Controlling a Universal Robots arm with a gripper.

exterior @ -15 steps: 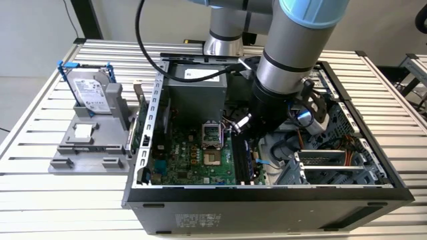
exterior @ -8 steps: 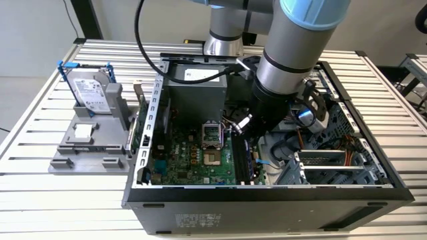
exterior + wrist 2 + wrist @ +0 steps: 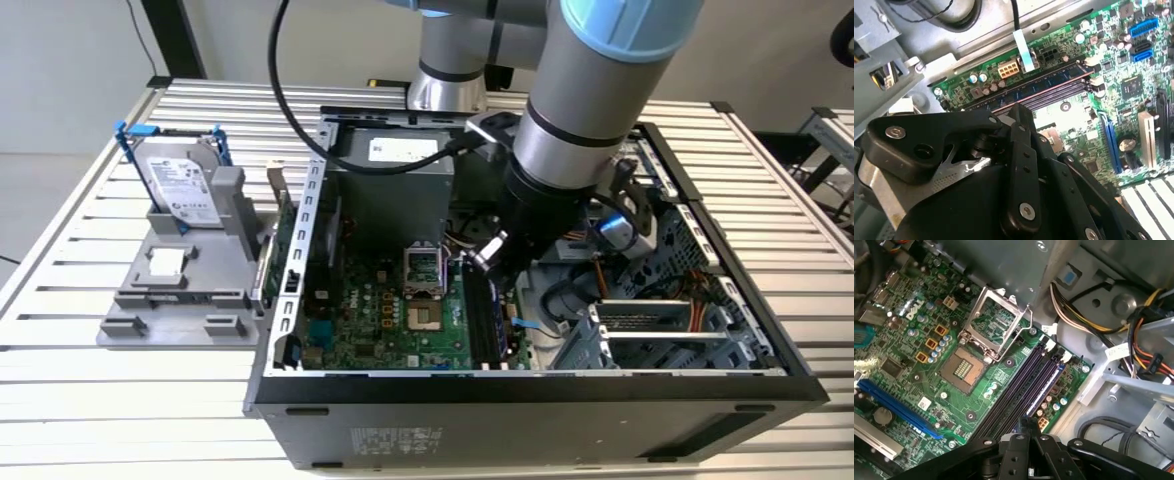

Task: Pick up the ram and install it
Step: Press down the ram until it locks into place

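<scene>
In the exterior view my arm reaches down into the open computer case [image 3: 534, 385], which lies on the slatted desk [image 3: 134, 400]. The hand [image 3: 483, 262] sits low over the long memory slots [image 3: 483, 320], hemmed in by the metal drive cage on the exterior view's right. There is freer room over the board on the exterior view's left. The arm's own bulk covers the upper end of the slots. The hard drive [image 3: 180, 185] stands well apart on its grey stand outside the case.

In the second wrist view the ram [image 3: 1049, 82] stands on edge in the slot row, a blue-green strip parallel to the board's edge. The hand [image 3: 1021, 112] comes right up to the middle of its long side and leaves nearly all of it in view.

In the first wrist view the hand [image 3: 1027, 426] meets the ram [image 3: 1046, 385] where the strip runs under it. I cannot tell whether it is pinching the stick or merely resting on it. The bundled cables [image 3: 1149, 355] crowd one side and the open processor socket [image 3: 991, 325] lies on the other
</scene>
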